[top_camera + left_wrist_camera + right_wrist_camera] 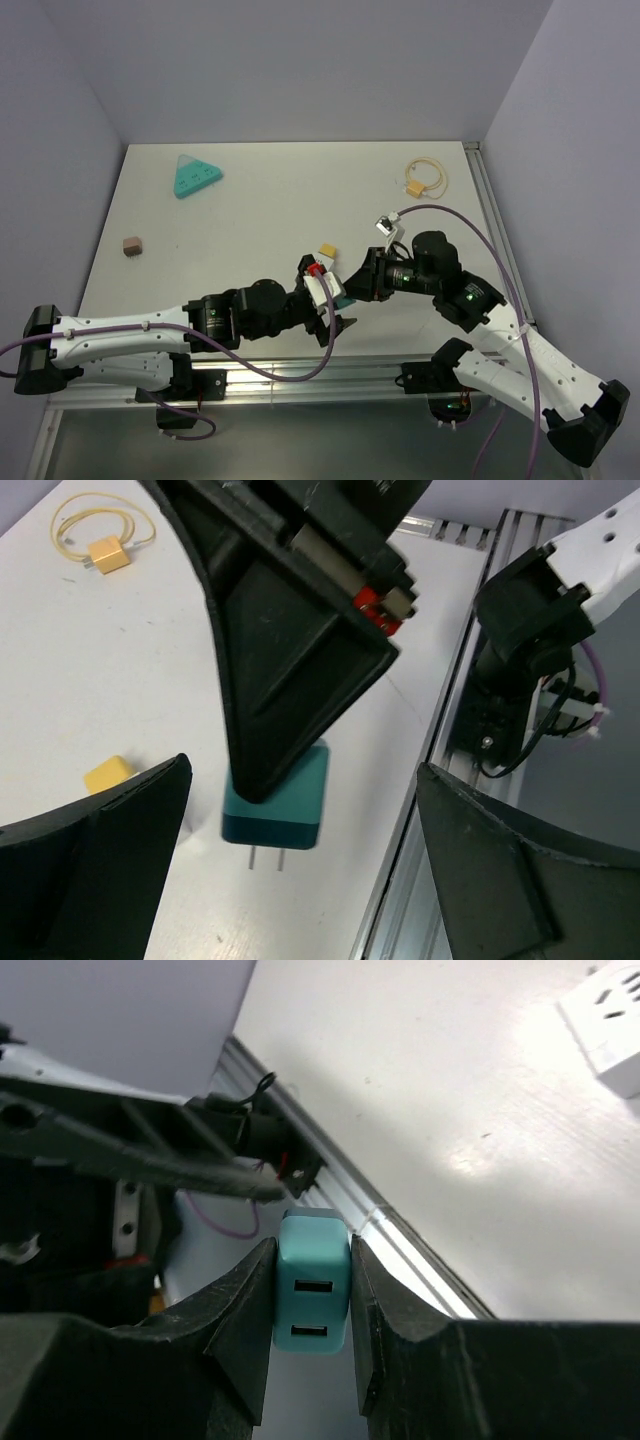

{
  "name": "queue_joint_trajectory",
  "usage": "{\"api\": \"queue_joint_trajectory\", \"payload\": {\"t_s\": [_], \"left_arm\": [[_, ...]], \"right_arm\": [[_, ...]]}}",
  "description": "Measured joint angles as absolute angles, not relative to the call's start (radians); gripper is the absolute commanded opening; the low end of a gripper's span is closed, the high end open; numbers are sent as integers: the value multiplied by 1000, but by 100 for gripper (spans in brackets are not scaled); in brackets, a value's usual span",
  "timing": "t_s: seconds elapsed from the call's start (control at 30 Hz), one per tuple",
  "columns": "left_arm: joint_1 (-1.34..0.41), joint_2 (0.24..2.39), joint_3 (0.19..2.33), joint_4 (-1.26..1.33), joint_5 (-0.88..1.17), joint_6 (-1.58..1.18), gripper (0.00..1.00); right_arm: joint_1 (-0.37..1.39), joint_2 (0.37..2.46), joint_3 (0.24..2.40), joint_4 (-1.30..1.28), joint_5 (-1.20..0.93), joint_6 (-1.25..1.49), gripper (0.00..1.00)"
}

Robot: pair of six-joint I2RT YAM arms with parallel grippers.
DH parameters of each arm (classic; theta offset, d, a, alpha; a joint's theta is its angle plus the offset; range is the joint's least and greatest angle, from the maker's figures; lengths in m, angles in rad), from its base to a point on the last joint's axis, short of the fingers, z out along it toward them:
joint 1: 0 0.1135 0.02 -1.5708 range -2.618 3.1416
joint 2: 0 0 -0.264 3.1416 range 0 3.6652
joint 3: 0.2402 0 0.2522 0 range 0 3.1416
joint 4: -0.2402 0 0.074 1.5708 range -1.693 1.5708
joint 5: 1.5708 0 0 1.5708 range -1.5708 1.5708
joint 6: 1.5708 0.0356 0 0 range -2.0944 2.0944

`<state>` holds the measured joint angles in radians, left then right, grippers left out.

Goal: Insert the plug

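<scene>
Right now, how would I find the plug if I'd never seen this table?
Look at the white table, around the middle of its near edge. There the right hand pinches the plug: a small teal block with two metal prongs. The only other teal thing is a triangle lying at the far left; the yellow cube nearby is plugged into the white socket block.

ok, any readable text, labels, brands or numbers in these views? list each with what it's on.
None readable in any view.
teal charger, held in the right claw: two USB ports, no print visible.
triangular power strip: too small to tell.
white socket block: slots only, no lettering visible.
</scene>
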<state>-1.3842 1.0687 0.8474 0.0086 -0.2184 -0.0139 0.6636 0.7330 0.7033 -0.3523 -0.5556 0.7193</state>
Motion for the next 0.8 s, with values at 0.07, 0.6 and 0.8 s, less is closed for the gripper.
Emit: {"api": "queue_joint_trajectory", "payload": {"t_s": [0.07,0.6,0.8], "left_arm": [[-1384,1069,847,19,-213,-37,100],[-1355,1119,984,-25,-204,-229,99],[-1266,1106,1015,-69,-170,-346,99]], "right_arm": [[664,748,714,-369,-519,704,0],[568,906,837,-458,-372,619,0],[551,970,898,-478,-315,539,0]]}}
